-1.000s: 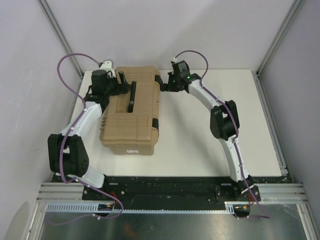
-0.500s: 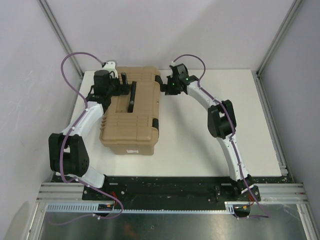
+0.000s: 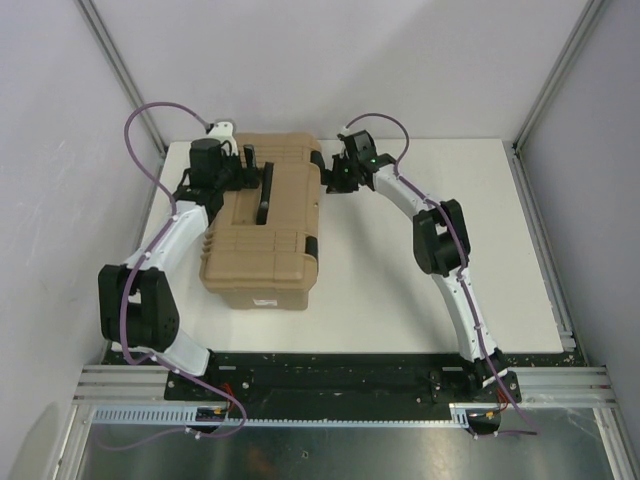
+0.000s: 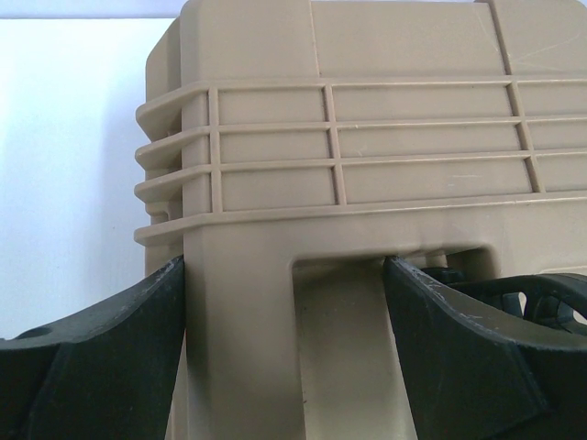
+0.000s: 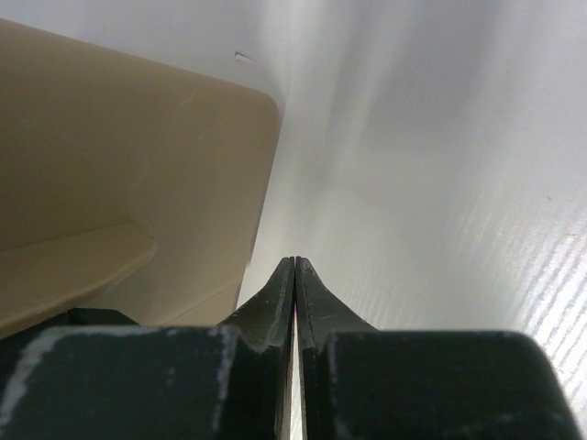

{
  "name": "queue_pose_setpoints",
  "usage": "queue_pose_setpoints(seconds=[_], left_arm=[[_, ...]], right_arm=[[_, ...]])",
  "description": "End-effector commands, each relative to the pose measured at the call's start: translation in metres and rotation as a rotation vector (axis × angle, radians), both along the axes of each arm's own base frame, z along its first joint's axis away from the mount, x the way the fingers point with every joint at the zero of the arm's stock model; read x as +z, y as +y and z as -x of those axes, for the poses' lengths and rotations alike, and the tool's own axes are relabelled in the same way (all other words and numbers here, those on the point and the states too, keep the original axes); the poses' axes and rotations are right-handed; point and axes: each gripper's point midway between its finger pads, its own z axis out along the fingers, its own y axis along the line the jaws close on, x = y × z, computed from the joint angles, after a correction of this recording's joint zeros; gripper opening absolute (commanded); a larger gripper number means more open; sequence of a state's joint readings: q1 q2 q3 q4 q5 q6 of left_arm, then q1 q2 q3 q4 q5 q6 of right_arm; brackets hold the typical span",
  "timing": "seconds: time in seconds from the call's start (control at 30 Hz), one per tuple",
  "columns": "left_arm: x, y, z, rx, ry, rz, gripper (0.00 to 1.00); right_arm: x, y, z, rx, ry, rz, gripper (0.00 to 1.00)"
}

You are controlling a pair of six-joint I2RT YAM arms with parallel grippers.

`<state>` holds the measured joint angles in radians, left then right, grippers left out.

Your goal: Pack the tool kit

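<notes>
The tan toolbox (image 3: 262, 225) stands closed on the left of the white table, with its black handle (image 3: 264, 190) lying flat on the lid. The tools are hidden inside. My left gripper (image 3: 243, 165) is at the lid's far left part. In the left wrist view its fingers (image 4: 110, 348) stand wide open on both sides of a tan lug of the toolbox (image 4: 367, 156), so my left gripper (image 4: 284, 266) doesn't grip it. My right gripper (image 3: 326, 178) is shut and empty, low beside the box's far right corner. The right wrist view shows my right gripper (image 5: 295, 261) just off the tan wall (image 5: 110, 165).
A black latch (image 3: 312, 245) sits on the box's right side and another (image 3: 318, 160) near my right gripper. The white table (image 3: 420, 290) ends at metal frame rails on the left and right. A grey wall stands behind.
My right gripper has moved a little left, closer to the toolbox's far right corner. The left arm and the toolbox have not moved.
</notes>
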<state>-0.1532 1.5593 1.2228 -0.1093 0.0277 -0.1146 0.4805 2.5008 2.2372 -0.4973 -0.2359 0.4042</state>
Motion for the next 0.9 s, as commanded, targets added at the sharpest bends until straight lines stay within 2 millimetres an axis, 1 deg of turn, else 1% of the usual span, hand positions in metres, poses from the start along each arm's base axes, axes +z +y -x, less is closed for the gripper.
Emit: queue_pose_setpoints(seconds=[0.0,0.37,0.53,0.6,0.67,0.77,0.87], left_arm=[[-0.064,-0.149,0.088,-0.541,0.330,0.206,0.80],[-0.067,-0.153,0.094,-0.569,0.337,0.206,0.79],[-0.066,-0.151,0.095,-0.557,0.332,0.198,0.79],[-0.065,-0.147,0.092,-0.528,0.327,0.188,0.79],[-0.063,-0.141,0.087,-0.482,0.317,0.180,0.79],[-0.051,-0.131,0.077,-0.409,0.288,0.185,0.80],[-0.028,-0.118,0.064,-0.341,0.228,0.191,0.83]], right_arm=[[0.001,0.060,0.005,0.075,-0.043,-0.135,0.04],[0.006,0.079,0.007,0.079,-0.059,-0.177,0.03],[0.008,0.082,0.006,0.061,-0.069,-0.172,0.03],[0.009,0.077,0.004,0.035,-0.068,-0.165,0.03],[0.016,0.065,0.001,-0.015,-0.056,-0.181,0.03],[0.026,0.036,-0.004,-0.125,-0.015,-0.247,0.08],[0.039,0.004,-0.006,-0.209,-0.048,-0.242,0.18]])
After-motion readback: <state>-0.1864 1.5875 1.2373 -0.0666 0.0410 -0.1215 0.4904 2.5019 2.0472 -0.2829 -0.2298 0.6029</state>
